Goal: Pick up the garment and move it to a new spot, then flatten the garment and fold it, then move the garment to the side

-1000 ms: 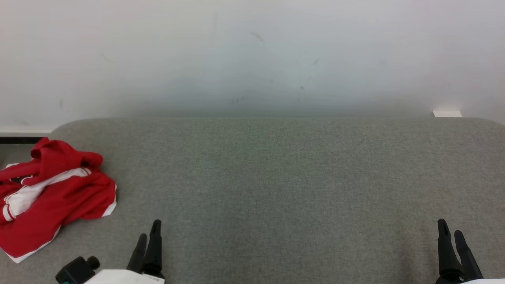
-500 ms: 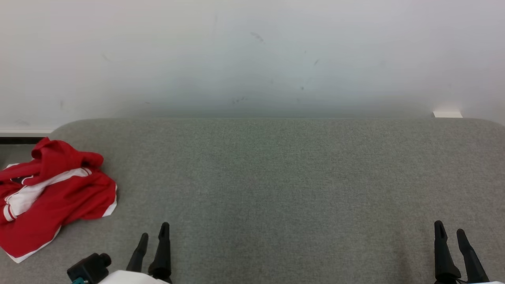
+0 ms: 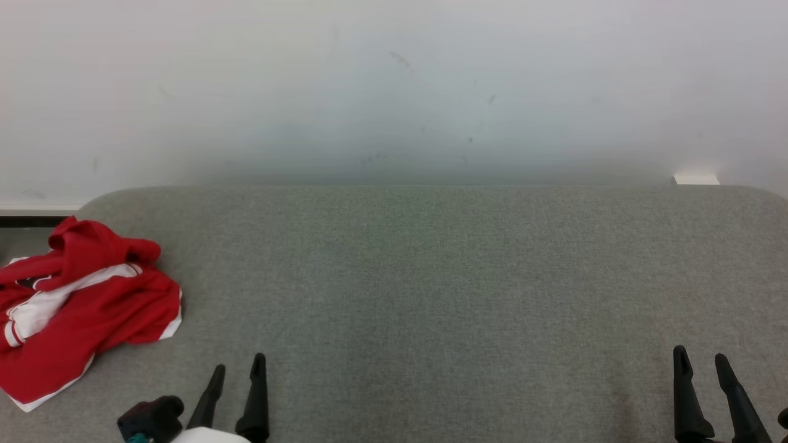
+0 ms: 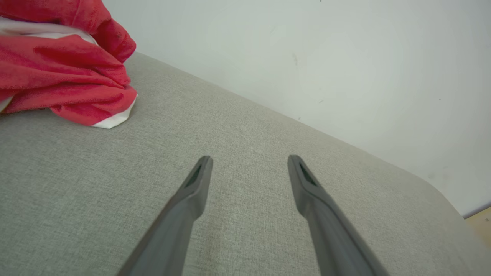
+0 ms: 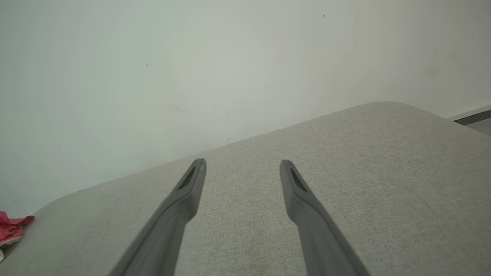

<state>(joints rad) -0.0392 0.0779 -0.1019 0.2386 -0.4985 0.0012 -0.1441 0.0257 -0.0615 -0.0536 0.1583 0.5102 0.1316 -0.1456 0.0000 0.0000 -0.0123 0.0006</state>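
A red garment [image 3: 80,301] with white trim lies crumpled at the left end of the grey cushioned surface [image 3: 431,277]. In the left wrist view the garment [image 4: 61,69] fills the upper left corner. My left gripper [image 3: 239,365] stands open near the front edge, to the right of the garment and apart from it, nothing between its fingers [image 4: 197,180]. My right gripper [image 3: 700,359] is open at the far lower right, empty, over bare fabric. In the right wrist view a sliver of the garment [image 5: 11,228] shows at the left edge beyond the open gripper [image 5: 242,164].
A pale wall [image 3: 394,92] rises directly behind the cushioned surface. A small white block [image 3: 695,179] sits at the back right edge. The surface's rounded corners fall off at the far left and far right.
Both grippers' fingers have turned. The left gripper has shifted slightly right and lower in the head view. The garment has not moved.
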